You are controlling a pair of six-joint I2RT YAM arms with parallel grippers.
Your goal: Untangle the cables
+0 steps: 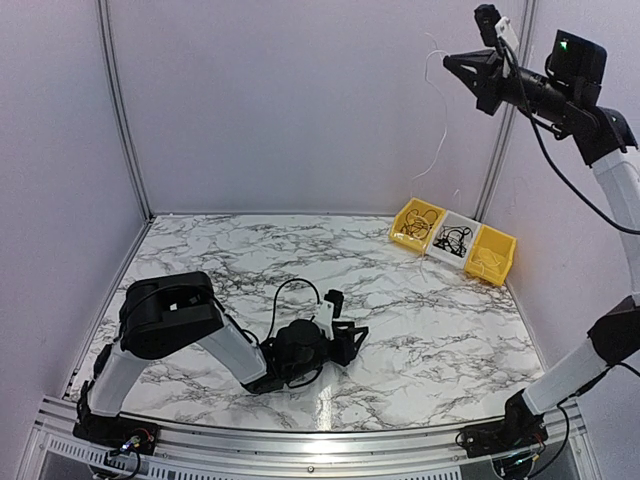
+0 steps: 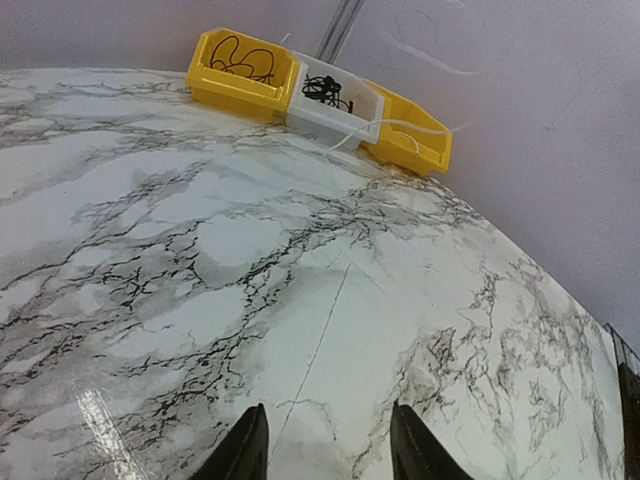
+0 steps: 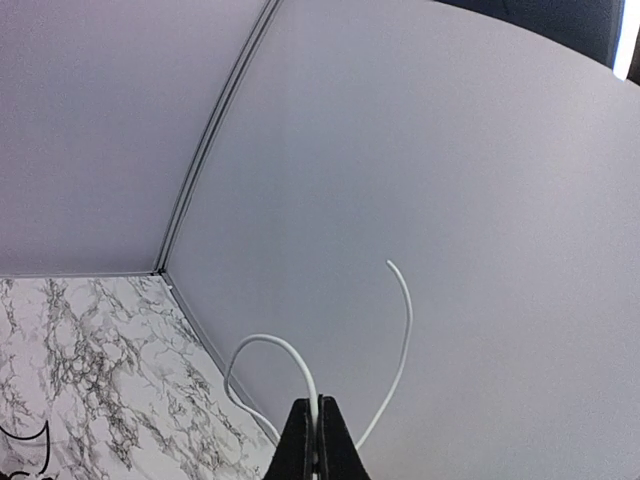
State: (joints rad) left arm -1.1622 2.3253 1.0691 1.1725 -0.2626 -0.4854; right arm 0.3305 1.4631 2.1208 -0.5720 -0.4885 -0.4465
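My right gripper is raised high near the back right wall and is shut on a thin white cable. That cable hangs down toward the bins. In the right wrist view the shut tips pinch the white cable, which loops to both sides. A tangle of thin black cables lies in the white middle bin; it also shows in the left wrist view. More black cable lies in the left yellow bin. My left gripper rests low over the table, open and empty.
Three small bins stand in a row at the back right corner: yellow, white, yellow. Walls close off the back and both sides. The white cable trails across the right yellow bin.
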